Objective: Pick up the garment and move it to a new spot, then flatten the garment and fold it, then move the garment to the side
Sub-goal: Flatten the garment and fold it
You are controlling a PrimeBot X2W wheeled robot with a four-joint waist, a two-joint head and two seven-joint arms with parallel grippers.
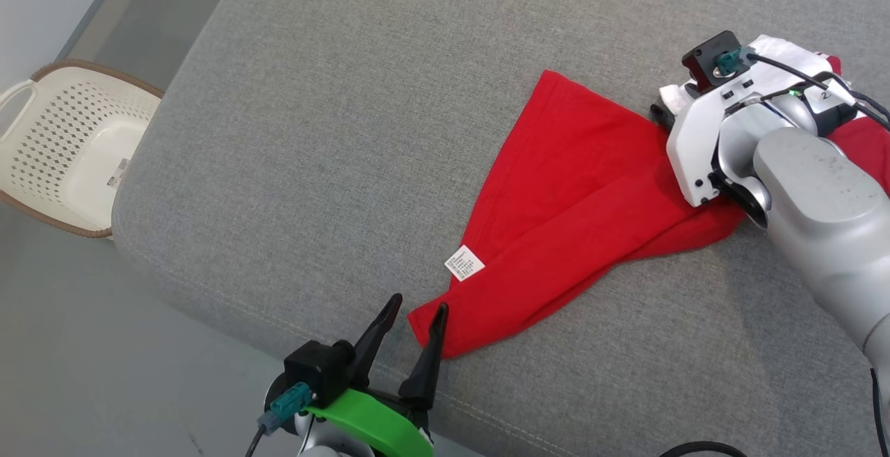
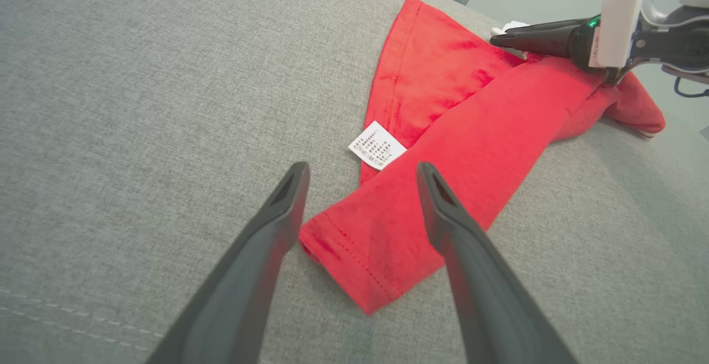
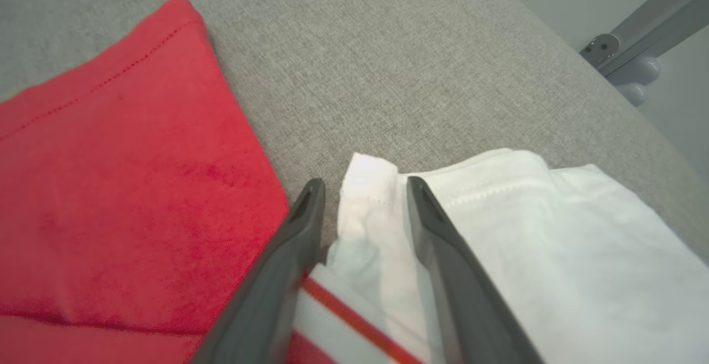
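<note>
The garment is found lying on the grey cushion, right of centre. Its red body is stretched in a crumpled band from the near edge of the cushion to the far right, where a white part with a red stripe is seen. A white care label is turned out at the left edge of the red cloth, towards the near end.

The left gripper is held at the near edge of the cushion with its fingers spread. The near hemmed corner of the garment is placed between and below the fingertips; no contact with the cloth can be confirmed.

The right gripper is set down at the far right end of the garment. Its fingers are parted, and a folded white edge is observed in the gap between them. A grip on the cloth is not shown.

A cream perforated basket is noted on the floor to the left of the cushion.
</note>
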